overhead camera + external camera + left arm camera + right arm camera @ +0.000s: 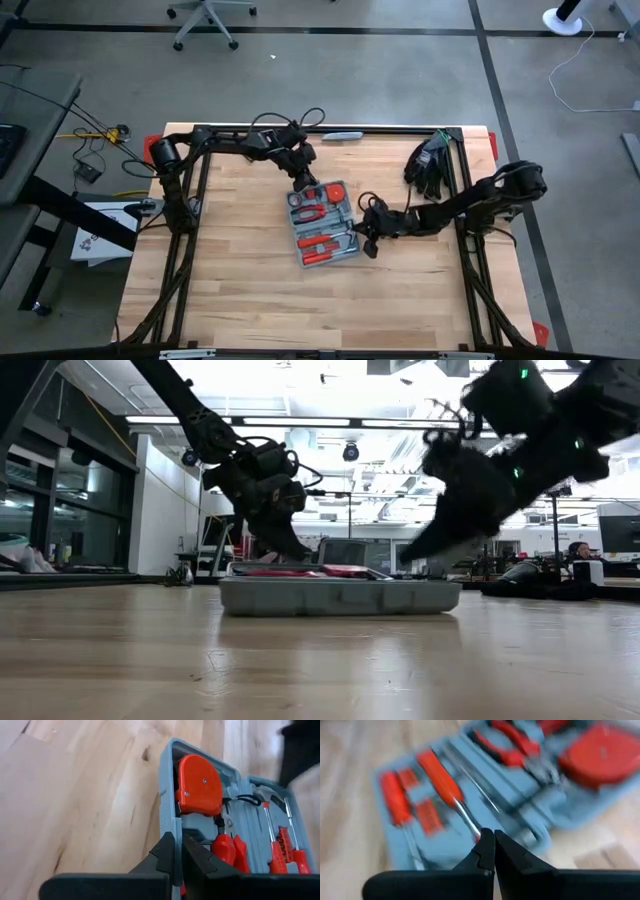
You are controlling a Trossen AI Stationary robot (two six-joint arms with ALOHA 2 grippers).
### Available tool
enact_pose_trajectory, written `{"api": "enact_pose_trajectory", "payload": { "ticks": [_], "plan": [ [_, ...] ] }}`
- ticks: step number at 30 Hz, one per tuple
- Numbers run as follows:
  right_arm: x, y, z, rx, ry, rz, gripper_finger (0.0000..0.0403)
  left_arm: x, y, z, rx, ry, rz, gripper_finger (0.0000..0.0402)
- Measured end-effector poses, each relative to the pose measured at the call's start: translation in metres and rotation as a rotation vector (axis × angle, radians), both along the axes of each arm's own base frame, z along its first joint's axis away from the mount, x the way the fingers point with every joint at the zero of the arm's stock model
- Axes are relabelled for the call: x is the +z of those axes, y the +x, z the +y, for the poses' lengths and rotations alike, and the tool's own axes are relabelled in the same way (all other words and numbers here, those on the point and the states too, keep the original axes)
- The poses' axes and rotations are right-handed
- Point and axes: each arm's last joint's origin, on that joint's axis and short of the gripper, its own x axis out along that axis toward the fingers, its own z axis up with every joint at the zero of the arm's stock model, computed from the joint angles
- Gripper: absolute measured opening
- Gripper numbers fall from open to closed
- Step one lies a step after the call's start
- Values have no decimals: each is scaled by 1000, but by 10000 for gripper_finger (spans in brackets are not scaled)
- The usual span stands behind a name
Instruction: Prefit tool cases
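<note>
tool case (323, 224), blue-grey plastic, lies open and flat near the middle of the wooden table (230, 290), both halves facing up. red-handled tools fill its moulded slots: a round red tape measure (199, 785), pliers (309, 212) and screwdrivers (442, 777).

left gripper (174, 855) is at the case's far edge, beside the tape measure; its fingers are pressed together on the thin raised wall of the case, pinching that rim. right gripper (493, 847) is at the case's right side, just above the screwdriver half, fingers pressed together and holding nothing that can be seen.

a pair of black gloves (428, 160) lies well to the right of the case.

judging by this, the tools seem seated already. closing the 2 halves and fastening the latch appears to be what is left.
</note>
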Motion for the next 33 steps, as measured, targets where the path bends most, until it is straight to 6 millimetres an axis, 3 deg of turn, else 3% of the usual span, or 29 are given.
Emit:
{"api": "enact_pose_trajectory", "payload": {
  "ticks": [3, 7, 21, 28, 33],
  "plan": [
    [11, 3, 2, 22, -11, -27, 0, 1, -1, 4, 5, 10, 1, 9],
    [10, 3, 4, 59, 8, 12, 0, 6, -1, 10, 9, 27, -9, 9],
    [7, 1, 5, 60, 38, 56, 0, 29, 1, 33, 45, 91, -61, 9],
    [6, -1, 11, 67, 45, 64, 0, 33, 2, 36, 50, 104, -67, 9],
    [-6, 0, 10, 36, 54, 111, 0, 33, 2, 35, 52, 96, -67, 9]
  ]
}}
